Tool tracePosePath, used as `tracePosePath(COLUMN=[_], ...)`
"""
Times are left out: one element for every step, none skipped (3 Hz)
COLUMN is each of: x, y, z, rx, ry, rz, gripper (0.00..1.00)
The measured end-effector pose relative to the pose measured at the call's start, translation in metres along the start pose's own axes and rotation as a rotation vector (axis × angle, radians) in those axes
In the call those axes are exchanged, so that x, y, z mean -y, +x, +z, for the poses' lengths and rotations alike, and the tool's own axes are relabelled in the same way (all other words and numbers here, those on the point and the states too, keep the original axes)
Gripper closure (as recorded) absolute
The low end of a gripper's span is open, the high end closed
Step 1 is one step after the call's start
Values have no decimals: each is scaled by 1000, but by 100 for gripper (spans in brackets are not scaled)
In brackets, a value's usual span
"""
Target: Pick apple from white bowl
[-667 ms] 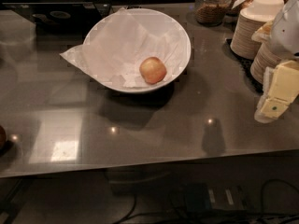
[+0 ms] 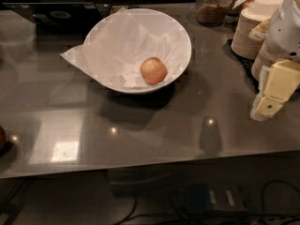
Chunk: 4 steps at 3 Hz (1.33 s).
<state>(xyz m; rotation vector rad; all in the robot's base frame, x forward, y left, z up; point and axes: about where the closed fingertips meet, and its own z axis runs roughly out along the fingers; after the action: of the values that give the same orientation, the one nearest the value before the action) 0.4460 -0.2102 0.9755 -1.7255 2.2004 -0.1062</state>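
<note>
The apple (image 2: 153, 71), pale yellow-orange with a reddish blush, lies inside the white bowl (image 2: 185, 41), right of its middle, on crumpled white paper. The bowl stands on the grey countertop, at the back centre. My gripper (image 2: 268, 100), cream-coloured under a white arm housing, hangs at the right edge above the counter. It is well to the right of the bowl and a little nearer to the front, apart from both bowl and apple.
Stacks of beige paper bowls (image 2: 253, 25) stand at the back right, just behind my gripper. A glass jar (image 2: 213, 6) of brown contents stands at the back, right of the bowl. A dark round object (image 2: 2, 138) shows at the left edge. The counter's front edge (image 2: 150, 165) runs below.
My gripper has shifted slightly to the left, toward the bowl. The apple and the bowl have not moved.
</note>
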Motion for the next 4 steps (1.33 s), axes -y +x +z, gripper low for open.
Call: tracePosePath(x=[22,53,83,83], y=[-28,-58,-99,-99], z=[13,22,41,41], rx=[36,114,210,210], ry=[47,91,80,80], rz=[-65,-121,-170,-170], gripper=[0,0,0,0])
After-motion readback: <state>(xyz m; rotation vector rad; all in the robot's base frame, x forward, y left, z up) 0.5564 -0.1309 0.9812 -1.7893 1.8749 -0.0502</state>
